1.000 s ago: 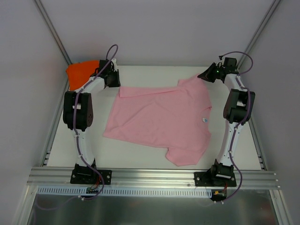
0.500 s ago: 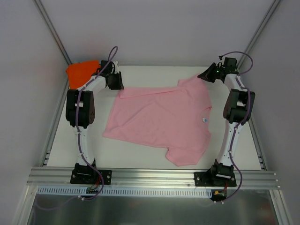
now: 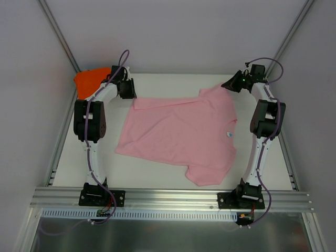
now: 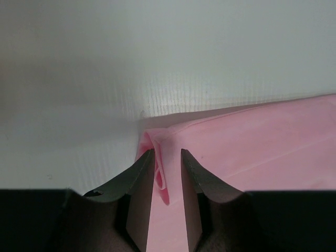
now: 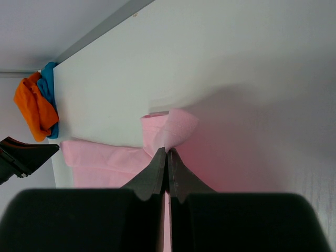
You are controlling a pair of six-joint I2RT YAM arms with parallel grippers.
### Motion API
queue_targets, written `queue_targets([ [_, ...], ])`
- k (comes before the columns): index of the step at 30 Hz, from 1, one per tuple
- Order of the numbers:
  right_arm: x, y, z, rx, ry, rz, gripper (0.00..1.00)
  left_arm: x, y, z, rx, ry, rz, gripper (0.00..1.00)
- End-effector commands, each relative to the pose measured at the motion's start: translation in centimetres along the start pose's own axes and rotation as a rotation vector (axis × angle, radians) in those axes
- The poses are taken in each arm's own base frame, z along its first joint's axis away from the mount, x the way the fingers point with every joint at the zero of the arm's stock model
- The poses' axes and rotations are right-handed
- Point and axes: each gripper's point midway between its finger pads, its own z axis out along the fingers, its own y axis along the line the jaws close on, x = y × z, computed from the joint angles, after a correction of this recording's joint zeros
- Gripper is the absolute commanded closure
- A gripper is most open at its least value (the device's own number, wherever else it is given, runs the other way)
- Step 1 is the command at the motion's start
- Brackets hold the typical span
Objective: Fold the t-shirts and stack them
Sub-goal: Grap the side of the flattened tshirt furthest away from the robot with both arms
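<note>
In the top view the left arm (image 3: pixel 100 97) hides part of the orange t-shirt (image 3: pixel 89 80); the teal-blue t-shirt (image 5: pixel 47 79) shows only as a strip (right wrist view); the pink t-shirt (image 4: pixel 262 147) runs off the left wrist picture; its neck tag (image 3: pixel 229 134) is too small to read.

Light pink t-shirt (image 3: pixel 178 131) is spread mostly flat across the middle of the table (image 3: pixel 157 176), with its little white neck tag (image 3: pixel 229 134) toward the right and the far-right sleeve puckered up. Orange t-shirt (image 3: pixel 90 79) is bunched in the far-left corner, and the teal-blue t-shirt (image 5: pixel 48 84) is tucked right against it.
</note>
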Motion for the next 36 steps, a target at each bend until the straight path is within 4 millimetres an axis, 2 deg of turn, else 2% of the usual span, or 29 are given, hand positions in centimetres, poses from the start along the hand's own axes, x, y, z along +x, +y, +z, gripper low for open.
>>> queue_targets([
  [1, -1.6, 2.4, -1.5, -0.036, -0.045, -0.053, 1.0, -1.1, 0.5, -0.2, -0.012, -0.007, -0.039, 0.73],
  [19, -1.7, 1.9, -1.4, -0.039, -0.046, -0.037, 0.99, -1.3, 0.2, 0.7, 0.027, 0.019, -0.061, 0.73],
  [21, -1.7, 1.9, -1.4, -0.045, -0.046, -0.037, 0.99, -1.3, 0.2, 0.7, 0.03, 0.016, -0.057, 0.8],
  [22, -1.7, 2.0, -1.4, -0.046, -0.046, -0.034, 0.99, -1.3, 0.1, 0.7, 0.031, 0.015, -0.057, 0.92],
  [23, -1.7, 2.0, -1.4, -0.045, -0.046, -0.033, 0.99, -1.4, 0.1, 0.6, 0.035, 0.008, -0.055, 0.98],
  [24, -1.8, 2.0, -1.4, -0.046, -0.047, -0.035, 0.99, -1.4, 0.1, 0.6, 0.033, 0.008, -0.055, 1.0],
  [32, -1.9, 2.0, -1.5, -0.046, -0.051, -0.044, 1.0, -1.9, 0.1, 0.1, 0.031, -0.022, -0.049, 1.0],
  [33, -1.9, 2.1, -1.6, -0.046, -0.051, -0.046, 1.0, -2.7, 0.0, -0.1, 0.034, -0.067, -0.04, 1.0],
  [34, -1.9, 2.1, -1.6, -0.044, -0.052, -0.047, 0.99, -1.9, 0.3, 0.0, 0.027, -0.067, -0.045, 1.0],
  [36, -2.2, 2.4, -2.0, -0.043, -0.061, -0.056, 0.99, -3.7, -0.2, -1.4, 0.036, -0.163, -0.028, 1.0],
])
